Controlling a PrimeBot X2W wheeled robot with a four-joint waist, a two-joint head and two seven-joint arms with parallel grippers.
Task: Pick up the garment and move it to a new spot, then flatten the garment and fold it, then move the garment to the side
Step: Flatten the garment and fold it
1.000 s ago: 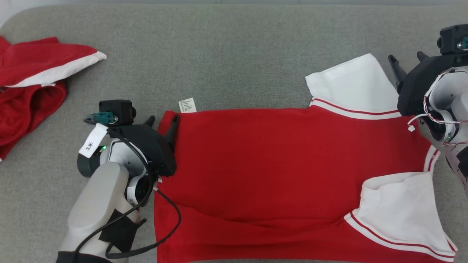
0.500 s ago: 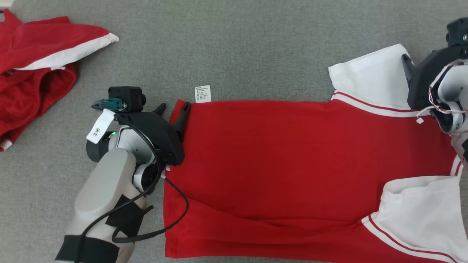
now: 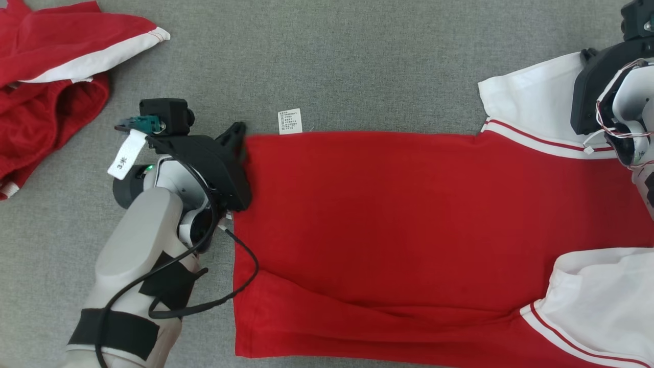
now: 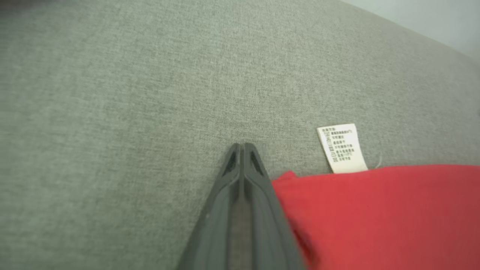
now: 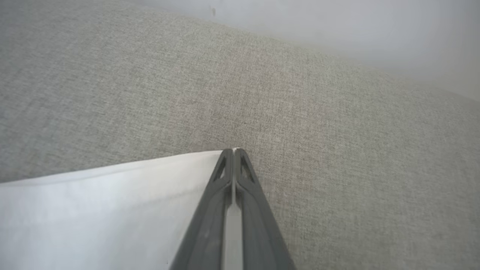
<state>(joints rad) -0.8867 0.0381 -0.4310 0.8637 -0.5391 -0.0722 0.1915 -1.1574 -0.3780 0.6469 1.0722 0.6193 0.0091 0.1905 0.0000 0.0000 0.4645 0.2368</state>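
1. The garment (image 3: 398, 214), red with white sleeves, is spread broadly across the grey cloth surface (image 3: 357, 56), hem to the robot's left and sleeves to its right.
2. The left gripper (image 4: 242, 147) is seen clenched at the far hem corner. The fingers are pressed together with red cloth beside them, not between them, so the corner is judged not to be pinched.
3. The right gripper (image 5: 233, 151) is clamped on the tip of the far sleeve (image 3: 531, 99), with a white strip caught between its fingers.
4. Progress is judged as follows: the relocating looks done and the flattening is nearly done, though a long ridge is left running across the near part of the body.
5. With only the far sleeve tip gripped, the fold is judged to be just starting. The folding itself and the move to the side are left to do.
6. The head view alone takes in the full layout. The near sleeve (image 3: 603, 291) lies folded over the body, the care label (image 3: 289, 121) pokes out past the far edge, and a second red garment (image 3: 46, 76) is heaped well apart at the far left.
7. The wrist views supply what the head view hides. The meeting of the fingertips is shown plainly, and in the left wrist view the label's print can be seen, though not read.
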